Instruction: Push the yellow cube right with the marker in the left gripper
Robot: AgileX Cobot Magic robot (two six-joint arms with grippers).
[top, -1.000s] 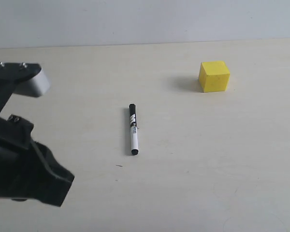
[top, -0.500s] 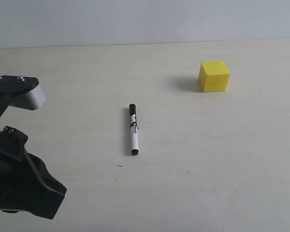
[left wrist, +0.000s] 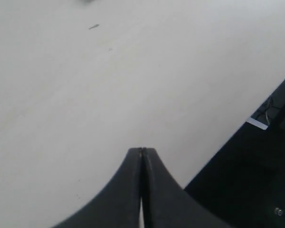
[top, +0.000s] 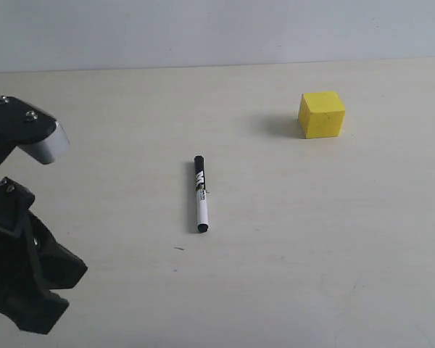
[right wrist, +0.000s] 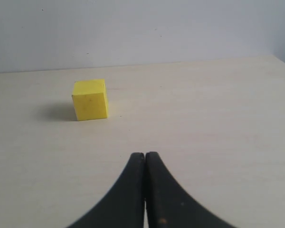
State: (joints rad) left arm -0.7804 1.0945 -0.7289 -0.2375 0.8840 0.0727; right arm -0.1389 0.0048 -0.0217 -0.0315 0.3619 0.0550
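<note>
The marker (top: 200, 193), white with a black cap, lies loose on the table near the middle, with no gripper touching it. The yellow cube (top: 322, 114) stands at the back right, well apart from the marker. In the right wrist view the cube (right wrist: 90, 99) sits ahead of the right gripper (right wrist: 145, 155), which is shut on nothing. The left gripper (left wrist: 142, 151) is shut and empty over bare table beside the table's edge. Its black arm body (top: 22, 268) fills the lower left of the exterior view, far left of the marker.
A pale wall (top: 217, 29) runs behind the table. The table edge (left wrist: 228, 137) shows close to the left gripper, with dark floor beyond it. A small dark speck (top: 178, 249) marks the tabletop below the marker.
The left arm's black body has drawn back toward the lower left corner of the exterior view and tilted. The marker and the cube have not moved.
</note>
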